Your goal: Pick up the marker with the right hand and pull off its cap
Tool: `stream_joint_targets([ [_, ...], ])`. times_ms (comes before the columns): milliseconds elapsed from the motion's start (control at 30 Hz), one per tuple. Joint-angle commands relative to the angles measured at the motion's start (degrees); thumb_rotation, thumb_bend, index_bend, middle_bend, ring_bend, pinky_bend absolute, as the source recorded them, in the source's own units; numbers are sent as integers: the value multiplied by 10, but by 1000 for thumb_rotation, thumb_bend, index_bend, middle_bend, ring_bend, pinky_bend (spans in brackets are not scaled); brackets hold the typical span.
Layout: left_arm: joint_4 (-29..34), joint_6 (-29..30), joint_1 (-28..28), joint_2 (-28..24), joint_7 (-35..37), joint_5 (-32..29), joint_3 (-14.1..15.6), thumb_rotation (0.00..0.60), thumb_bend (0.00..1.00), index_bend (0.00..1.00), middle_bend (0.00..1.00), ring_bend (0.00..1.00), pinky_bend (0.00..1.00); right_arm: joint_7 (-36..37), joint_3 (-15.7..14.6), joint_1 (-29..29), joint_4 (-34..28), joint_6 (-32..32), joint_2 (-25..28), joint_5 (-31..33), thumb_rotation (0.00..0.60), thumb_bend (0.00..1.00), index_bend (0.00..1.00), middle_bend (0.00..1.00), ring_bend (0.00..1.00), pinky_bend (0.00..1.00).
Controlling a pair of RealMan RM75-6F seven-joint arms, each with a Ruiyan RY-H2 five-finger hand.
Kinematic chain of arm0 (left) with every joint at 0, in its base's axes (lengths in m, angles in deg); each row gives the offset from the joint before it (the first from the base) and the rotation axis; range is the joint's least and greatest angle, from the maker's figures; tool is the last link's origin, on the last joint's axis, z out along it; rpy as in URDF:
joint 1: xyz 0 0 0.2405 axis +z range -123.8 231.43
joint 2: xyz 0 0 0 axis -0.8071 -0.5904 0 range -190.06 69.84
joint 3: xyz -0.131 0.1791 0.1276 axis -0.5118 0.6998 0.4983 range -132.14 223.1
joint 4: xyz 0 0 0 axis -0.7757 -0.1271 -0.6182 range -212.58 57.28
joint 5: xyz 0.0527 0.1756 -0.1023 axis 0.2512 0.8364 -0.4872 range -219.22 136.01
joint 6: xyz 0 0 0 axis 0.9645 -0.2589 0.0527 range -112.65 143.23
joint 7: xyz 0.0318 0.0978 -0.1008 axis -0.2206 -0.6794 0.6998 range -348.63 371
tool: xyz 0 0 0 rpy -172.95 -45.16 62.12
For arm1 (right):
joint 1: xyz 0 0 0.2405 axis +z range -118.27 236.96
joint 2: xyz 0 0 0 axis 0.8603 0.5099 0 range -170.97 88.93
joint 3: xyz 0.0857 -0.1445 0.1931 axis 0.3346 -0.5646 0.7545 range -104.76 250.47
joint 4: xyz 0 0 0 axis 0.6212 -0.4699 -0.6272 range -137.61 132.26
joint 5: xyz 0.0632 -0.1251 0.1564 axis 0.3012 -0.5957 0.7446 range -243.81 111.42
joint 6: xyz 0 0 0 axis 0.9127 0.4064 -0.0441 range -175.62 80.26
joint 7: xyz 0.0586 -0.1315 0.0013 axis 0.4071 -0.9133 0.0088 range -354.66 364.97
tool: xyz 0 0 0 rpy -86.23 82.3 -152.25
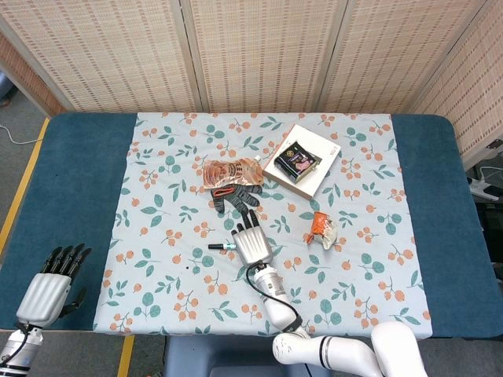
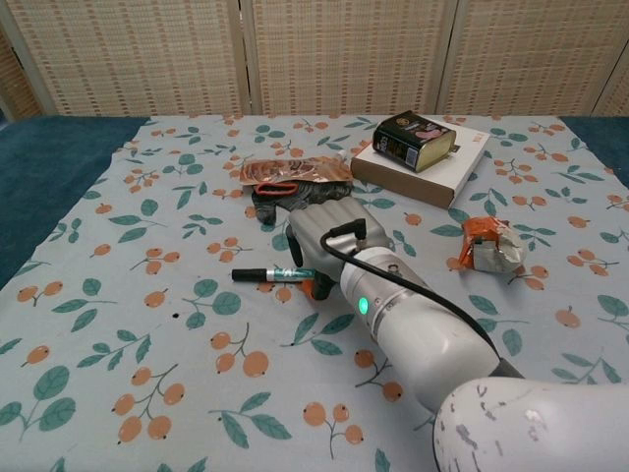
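Right hand (image 1: 251, 245) at centre of the head view, just below middle, back upward, fingers extended toward the top of the frame and laid over the right end of the marker (image 1: 221, 246). Forearm running down from it to the lower edge. In the chest view, same hand (image 2: 329, 236) seen from behind the wrist, filling the middle, with the white forearm sweeping to the lower right corner and a green light on the wrist.

Marker (image 2: 267, 273) lying flat on the patterned cloth (image 2: 147, 324), left of centre, black cap end pointing left, green-and-white barrel disappearing under the hand. Touching or nearly so; whether fingers close round the barrel, cannot tell, since palm and fingers hide the contact in both views.

Left hand (image 1: 53, 284) only in the head view, lower left corner, off the cloth over the blue table (image 1: 71, 196), dark fingers fairly straight and close together, upward, nothing in them.

Both views giving the layout: black glove (image 1: 235, 196) just above the right hand, orange packet (image 1: 228, 170) above that, white box (image 1: 302, 161) with a dark tin at upper right, crumpled orange wrapper (image 1: 323, 227) to the right.
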Motion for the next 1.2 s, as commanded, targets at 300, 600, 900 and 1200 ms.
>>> stream_joint_targets([
  [300,2,1,0,-1,0,0,0,600,427,0,0,0,18,-10,-7,7,-5,8,0,18,600,273,472,307,8,0],
  [600,1,0,-1,-1,1,-1,1,600,427,0,0,0,18,-14,-13,13,-2,15,-2,27,600,276,520,319,19,0],
  [900,0,-1,-1,-1,2,-1,0,600,427,0,0,0,18,-13,-25,14,-5,20,-2,25,600,354,642,484,122,0],
  [1200,0,2,0,-2,2,-3,-1,600,427,0,0,0,18,-3,-36,10,0,22,-6,23,600,445,770,636,234,0],
])
